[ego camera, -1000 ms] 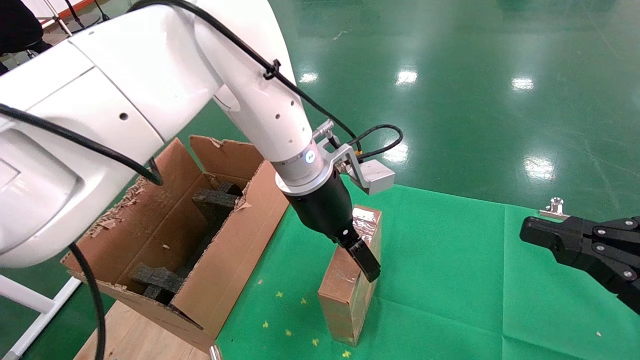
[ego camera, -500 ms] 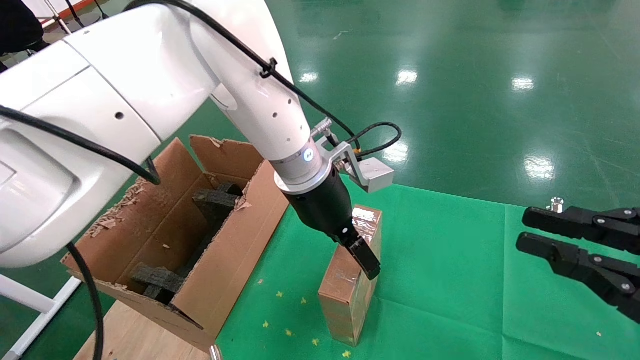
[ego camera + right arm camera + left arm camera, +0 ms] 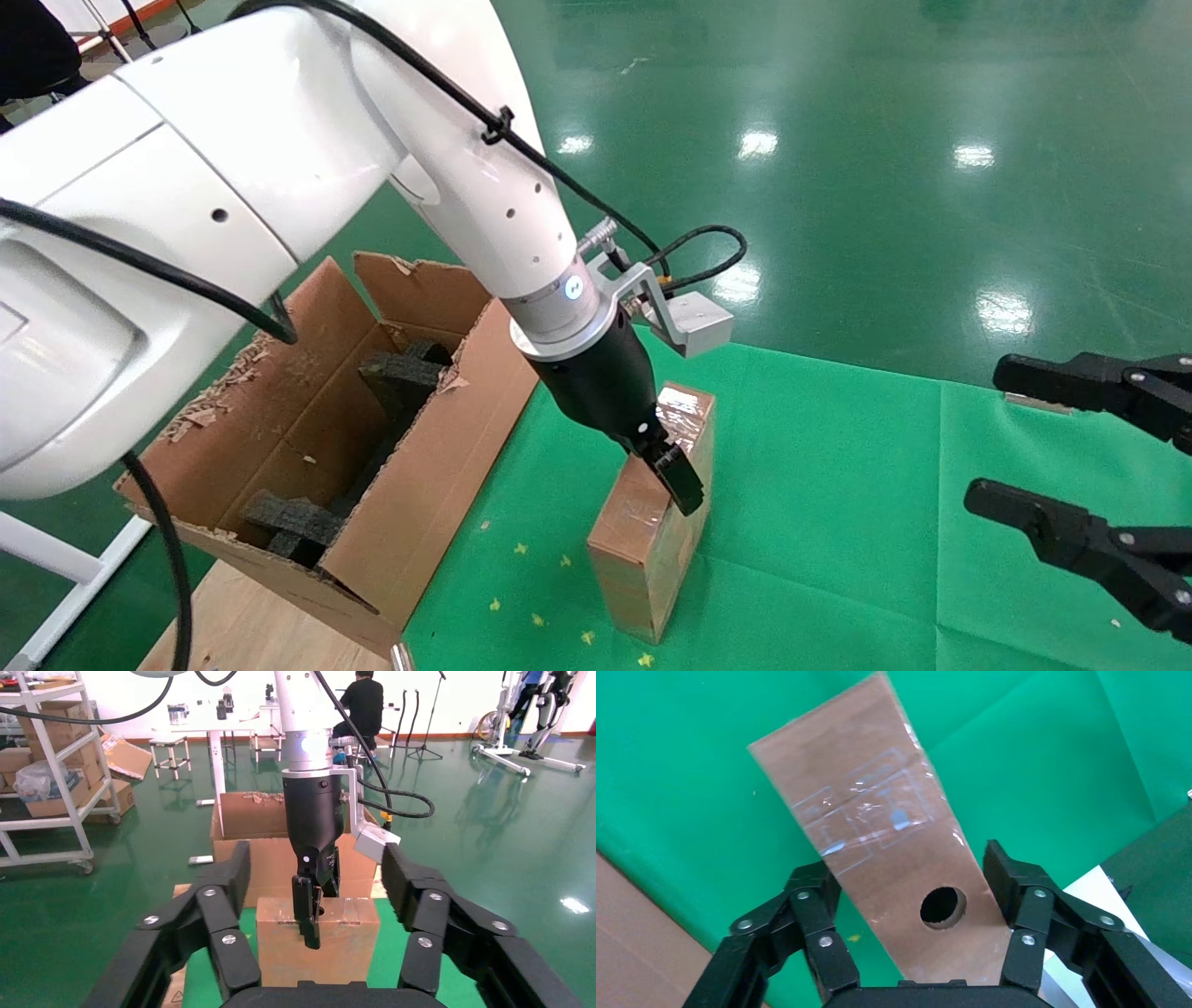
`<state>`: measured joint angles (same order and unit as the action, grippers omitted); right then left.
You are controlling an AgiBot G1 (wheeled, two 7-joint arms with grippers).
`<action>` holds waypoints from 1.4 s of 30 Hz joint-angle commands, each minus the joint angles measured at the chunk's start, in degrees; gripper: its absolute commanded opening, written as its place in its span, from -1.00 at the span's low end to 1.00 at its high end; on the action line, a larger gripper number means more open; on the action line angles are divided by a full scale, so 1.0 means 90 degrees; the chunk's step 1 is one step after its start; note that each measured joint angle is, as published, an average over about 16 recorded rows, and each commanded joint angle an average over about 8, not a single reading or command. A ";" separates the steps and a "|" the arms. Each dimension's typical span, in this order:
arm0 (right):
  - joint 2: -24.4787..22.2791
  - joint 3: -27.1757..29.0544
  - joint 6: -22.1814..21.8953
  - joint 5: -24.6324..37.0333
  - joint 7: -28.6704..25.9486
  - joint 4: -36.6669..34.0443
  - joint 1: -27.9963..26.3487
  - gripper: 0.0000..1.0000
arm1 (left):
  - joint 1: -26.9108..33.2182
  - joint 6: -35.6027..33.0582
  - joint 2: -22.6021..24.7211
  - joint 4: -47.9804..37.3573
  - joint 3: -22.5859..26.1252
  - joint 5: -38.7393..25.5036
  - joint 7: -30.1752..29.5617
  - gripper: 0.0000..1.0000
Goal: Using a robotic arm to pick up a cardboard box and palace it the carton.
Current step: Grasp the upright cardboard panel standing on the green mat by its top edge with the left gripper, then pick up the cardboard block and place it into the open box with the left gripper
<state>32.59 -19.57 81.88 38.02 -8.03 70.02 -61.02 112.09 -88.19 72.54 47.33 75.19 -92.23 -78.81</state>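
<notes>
The cardboard box (image 3: pixel 643 550) stands on its narrow edge on the green cloth, its taped top face with the round hole (image 3: pixel 942 907) facing up. My left gripper (image 3: pixel 656 466) on the white robotic arm (image 3: pixel 484 205) is closing on the box's top end, one finger on each broad side; the far finger is hidden in the head view. The wrist view shows both fingers (image 3: pixel 909 867) around the box (image 3: pixel 877 811). The carton (image 3: pixel 428 485) lies open to the left of the box. My right gripper (image 3: pixel 987 433) is open and empty at the right, facing the box (image 3: pixel 330 952).
Black foam blocks (image 3: pixel 400 373) sit inside the carton. The green cloth (image 3: pixel 838 522) covers the table; bare wood (image 3: pixel 251 624) shows under the carton. Shiny green floor lies beyond. Shelving (image 3: pixel 49 776) and a person (image 3: pixel 365 706) are far behind.
My right gripper has gone from shut to half open. My left gripper has begun to close on the box, which has shifted and turned slightly.
</notes>
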 commanded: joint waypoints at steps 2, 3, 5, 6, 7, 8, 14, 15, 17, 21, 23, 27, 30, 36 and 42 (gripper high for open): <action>0.0000 0.0000 0.0000 0.0000 0.0000 0.0000 0.0000 1.00 | 0.0000 0.0002 -0.0004 0.0001 -0.0002 0.0000 -0.0002 -1.00; 0.0000 0.0000 0.0000 0.0000 0.0000 0.0000 0.0000 1.00 | -0.0001 0.0005 -0.0005 0.0001 -0.0003 0.0000 -0.0002 -1.00; 0.0000 0.0000 0.0000 0.0000 0.0000 0.0000 0.0000 1.00 | -0.0001 0.0012 -0.0008 0.0003 -0.0004 0.0000 -0.0001 -1.00; 0.0000 0.0000 0.0000 0.0000 0.0000 0.0000 0.0000 1.00 | 0.0000 0.0016 -0.0010 0.0005 -0.0005 -0.0001 0.0001 -1.00; 0.0000 0.0000 0.0000 0.0000 0.0000 0.0000 0.0000 1.00 | 0.0002 0.0019 -0.0015 0.0008 -0.0006 -0.0001 0.0006 -1.00; 0.0000 0.0000 0.0000 0.0000 0.0000 0.0000 0.0000 1.00 | 0.0006 0.0019 -0.0030 0.0014 -0.0007 0.0001 0.0017 -1.00; 0.0000 0.0000 0.0000 0.0000 0.0000 0.0000 0.0000 1.00 | 0.0135 0.0029 -0.0387 0.0216 -0.0070 0.0029 0.0238 -1.00; 0.0000 0.0000 0.0000 0.0000 0.0000 0.0000 0.0000 1.00 | 0.0181 0.0037 -0.0495 0.0284 -0.0097 0.0040 0.0295 -1.00; 0.0000 0.0000 0.0000 0.0000 0.0000 0.0000 0.0000 1.00 | 0.0304 0.0073 -0.0748 0.0443 -0.0175 0.0065 0.0405 -1.00; 0.0000 0.0000 0.0000 0.0000 0.0000 0.0000 0.0000 1.00 | 0.0657 0.0184 -0.1362 0.0790 -0.0418 0.0136 0.0560 -1.00; 0.0000 0.0000 0.0000 0.0000 0.0000 0.0000 0.0000 1.00 | 0.0876 0.0245 -0.1699 0.0947 -0.0561 0.0160 0.0621 -1.00; 0.0000 0.0000 0.0000 0.0000 0.0000 0.0000 0.0000 1.00 | 0.1360 0.0319 -0.2346 0.1131 -0.0790 0.0067 0.0780 -1.00; 0.0000 0.0000 0.0000 0.0000 0.0000 0.0000 0.0000 1.00 | 0.1715 0.0288 -0.2757 0.1122 -0.0841 -0.0191 0.0944 -1.00; 0.0000 0.0000 0.0000 0.0000 0.0000 0.0000 0.0000 1.00 | 0.2122 0.0111 -0.3335 0.0684 -0.0670 -0.0883 0.1418 -1.00; 0.0000 0.0000 0.0000 0.0000 0.0000 0.0000 0.0000 1.00 | 0.1920 0.0135 -0.3672 -0.0307 -0.0477 -0.1120 0.2115 -1.00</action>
<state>32.59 -19.57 81.88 38.02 -8.03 70.02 -61.02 128.97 -86.30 40.02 44.04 70.49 -101.49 -59.88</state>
